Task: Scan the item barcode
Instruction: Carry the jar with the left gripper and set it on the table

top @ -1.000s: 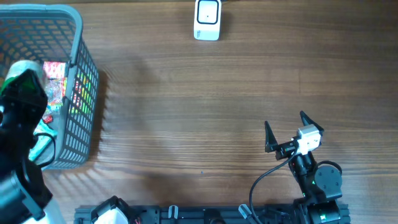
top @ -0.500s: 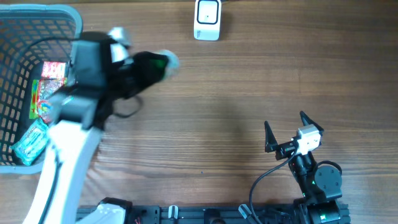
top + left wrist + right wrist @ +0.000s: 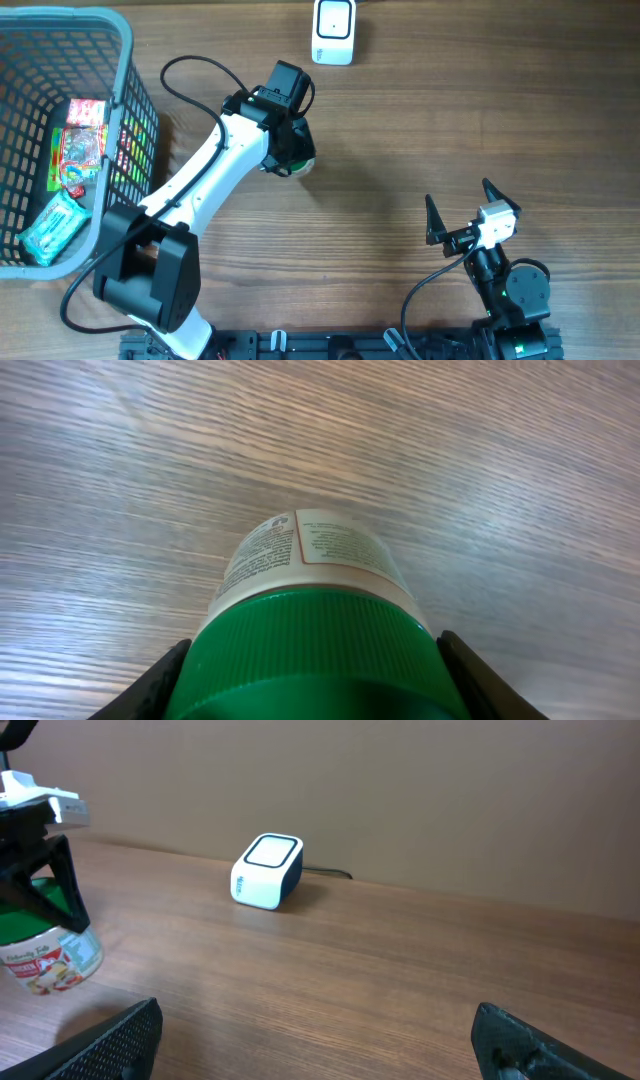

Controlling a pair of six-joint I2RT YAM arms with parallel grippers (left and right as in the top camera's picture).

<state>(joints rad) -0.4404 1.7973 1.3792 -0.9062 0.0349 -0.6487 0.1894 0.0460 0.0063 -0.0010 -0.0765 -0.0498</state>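
At the far left of the wooden surface [image 3: 400, 130] we find a grey mesh basket [image 3: 128, 70]. It holds a red printed packet [image 3: 80, 145] and, nearer the robot, a teal packet [image 3: 52, 225]. To the right of the basket, the white left arm [image 3: 200, 180] reaches diagonally across the surface and ends at the left pincer [image 3: 290, 150]. This pincer is closed partway on a jar [image 3: 301, 166], gripping it at the green ribbed lid [image 3: 315, 650]. In the left wrist view, one black finger [image 3: 150, 685] presses each flank of the lid, and the cream printed label of the jar points away from the camera toward the wood. The right wrist view shows the jar [image 3: 52, 955] tilted, low over the surface; we cannot tell whether its base touches the wood. The jar lies well apart from the basket, in the middle left of the surface. Further right, at the far edge, stands the white scanner [image 3: 333, 30] with its dark base. It is near the jar but not touching it, and in the right wrist view the scanner [image 3: 267, 870] sits to the right of the jar. At the near right, the right pincer [image 3: 457, 195] rests with its jaws spread fully wide and nothing between them, well apart from both jar and scanner.
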